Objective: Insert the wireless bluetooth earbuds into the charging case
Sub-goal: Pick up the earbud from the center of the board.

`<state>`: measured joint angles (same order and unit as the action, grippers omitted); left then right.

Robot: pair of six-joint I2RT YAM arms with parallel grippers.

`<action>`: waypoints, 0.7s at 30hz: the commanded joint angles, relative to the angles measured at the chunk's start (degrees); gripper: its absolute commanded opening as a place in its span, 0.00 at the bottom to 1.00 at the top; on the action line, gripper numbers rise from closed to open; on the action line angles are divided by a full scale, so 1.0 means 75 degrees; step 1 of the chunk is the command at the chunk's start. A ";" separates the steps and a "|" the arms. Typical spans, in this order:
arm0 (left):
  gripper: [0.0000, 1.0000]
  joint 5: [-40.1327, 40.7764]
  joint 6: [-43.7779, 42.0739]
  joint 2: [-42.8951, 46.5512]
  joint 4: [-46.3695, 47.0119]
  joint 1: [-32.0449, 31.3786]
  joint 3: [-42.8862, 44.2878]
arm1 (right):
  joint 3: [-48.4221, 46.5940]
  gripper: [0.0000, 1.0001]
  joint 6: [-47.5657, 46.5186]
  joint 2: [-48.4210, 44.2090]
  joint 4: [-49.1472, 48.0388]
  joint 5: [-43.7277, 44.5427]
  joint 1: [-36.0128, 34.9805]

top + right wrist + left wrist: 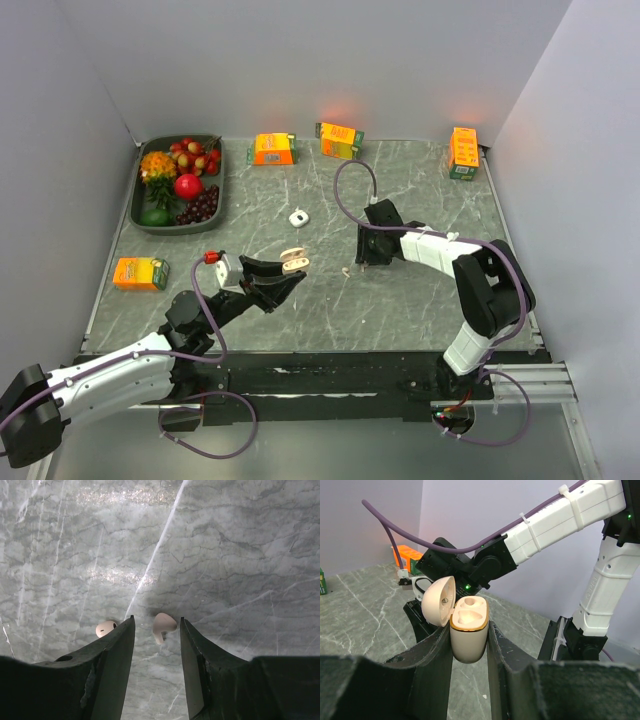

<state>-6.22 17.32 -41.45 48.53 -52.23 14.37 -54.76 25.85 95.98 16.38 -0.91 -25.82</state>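
My left gripper (284,274) is shut on the beige charging case (293,260) and holds it upright above the table. In the left wrist view the case (468,640) sits clamped between both fingers, its lid (439,601) flipped open to the left and both sockets empty. My right gripper (364,262) is low over the table, open. One white earbud (164,625) lies on the marble between its fingertips, touching neither. The second earbud (104,628) lies just left of the left finger (117,655), partly hidden by it. In the top view one earbud (346,270) shows as a tiny speck.
A dark tray (224,186) of fruit stands at the back left. Orange cartons sit at the back (273,149) (340,139) (463,152) and at the left (140,272). A small white rounded-square piece (297,216) lies mid-table. The right arm (550,525) reaches across ahead of the case.
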 commanded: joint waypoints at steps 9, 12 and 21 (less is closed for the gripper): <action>0.01 -0.0097 0.0140 -0.0028 0.0220 -0.0032 0.0170 | 0.0130 0.50 -0.0071 0.0151 0.0019 0.0109 0.0033; 0.01 -0.0085 0.0140 -0.0039 0.0185 -0.0021 0.0170 | 0.0153 0.49 -0.0083 0.0163 0.0042 0.0109 0.0021; 0.01 -0.0097 0.0163 -0.0098 0.0232 -0.0032 0.0182 | 0.0119 0.43 -0.0130 0.0209 0.0030 0.0109 -0.0002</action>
<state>-6.24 17.74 -41.89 48.56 -52.23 14.37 -53.93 25.58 96.36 16.34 -0.86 -25.82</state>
